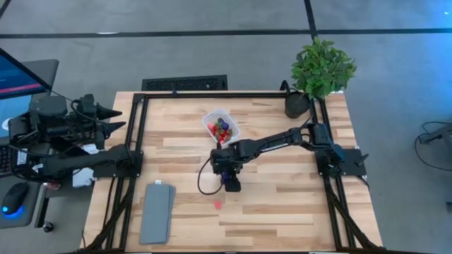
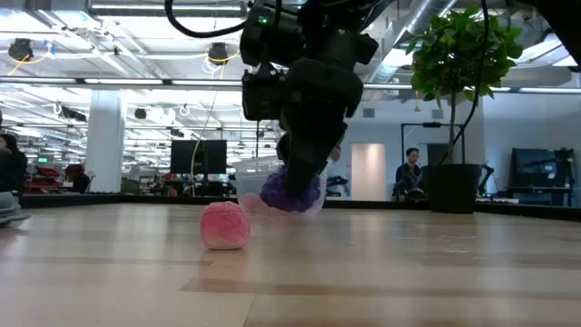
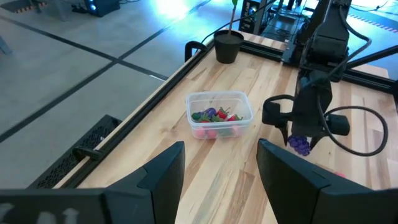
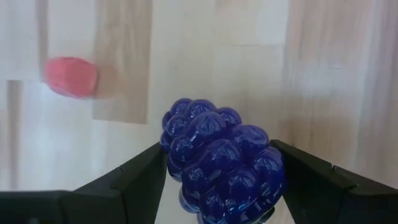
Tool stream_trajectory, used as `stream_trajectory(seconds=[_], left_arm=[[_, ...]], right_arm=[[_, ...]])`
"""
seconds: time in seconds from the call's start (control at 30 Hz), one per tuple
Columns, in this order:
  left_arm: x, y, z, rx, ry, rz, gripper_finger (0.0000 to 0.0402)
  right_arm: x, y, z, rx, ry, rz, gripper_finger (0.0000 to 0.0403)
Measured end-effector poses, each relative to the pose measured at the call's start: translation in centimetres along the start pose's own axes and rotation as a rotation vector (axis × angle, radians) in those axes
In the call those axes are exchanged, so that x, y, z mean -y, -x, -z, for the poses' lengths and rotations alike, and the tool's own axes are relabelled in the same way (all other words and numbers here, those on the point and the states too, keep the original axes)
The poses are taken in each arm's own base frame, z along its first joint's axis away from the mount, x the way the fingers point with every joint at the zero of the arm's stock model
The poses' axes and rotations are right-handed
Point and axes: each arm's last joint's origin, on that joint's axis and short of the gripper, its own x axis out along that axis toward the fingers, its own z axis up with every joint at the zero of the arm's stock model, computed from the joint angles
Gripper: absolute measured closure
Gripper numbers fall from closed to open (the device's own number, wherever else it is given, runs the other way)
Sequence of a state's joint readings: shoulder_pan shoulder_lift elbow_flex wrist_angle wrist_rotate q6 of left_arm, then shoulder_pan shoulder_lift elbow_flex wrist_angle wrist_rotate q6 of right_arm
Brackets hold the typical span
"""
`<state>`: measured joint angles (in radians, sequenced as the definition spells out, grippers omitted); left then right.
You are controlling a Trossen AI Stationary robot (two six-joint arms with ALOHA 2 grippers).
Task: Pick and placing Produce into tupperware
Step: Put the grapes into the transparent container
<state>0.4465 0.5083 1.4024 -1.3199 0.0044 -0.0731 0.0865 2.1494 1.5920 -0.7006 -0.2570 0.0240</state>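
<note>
**Grape cluster held in right hand, above the bench**

Grape cluster sat clamped between the right hand's two dark fingers, one finger pressed on each side of it. The low view showed the purple cluster hanging under that hand, clear of the bench. One pink piece lay on the wood, near the hand on the side away from the tupperware and not touching the hand. The clear tub sat just beyond the hand on the bench, already holding several red, green and purple pieces. Right arm reached in from its base at the bench edge, near the potted plant in the corner.

Left hand was parked off the bench edge, fingers apart with nothing between them, pointed across at the tub. Grey slab lay flat near the left arm's base, well apart from both hands.
</note>
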Motion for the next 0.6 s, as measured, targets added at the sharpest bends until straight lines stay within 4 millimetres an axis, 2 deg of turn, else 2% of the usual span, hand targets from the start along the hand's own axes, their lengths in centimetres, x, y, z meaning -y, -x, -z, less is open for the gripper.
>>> stream_trajectory(seconds=[0.6], left_arm=[[0.0, 0.0, 0.1, -0.01, 0.0, 0.0, 0.0212]], right_arm=[[1.0, 4.0, -3.9, 0.199, 0.01, -0.097, 0.0101]])
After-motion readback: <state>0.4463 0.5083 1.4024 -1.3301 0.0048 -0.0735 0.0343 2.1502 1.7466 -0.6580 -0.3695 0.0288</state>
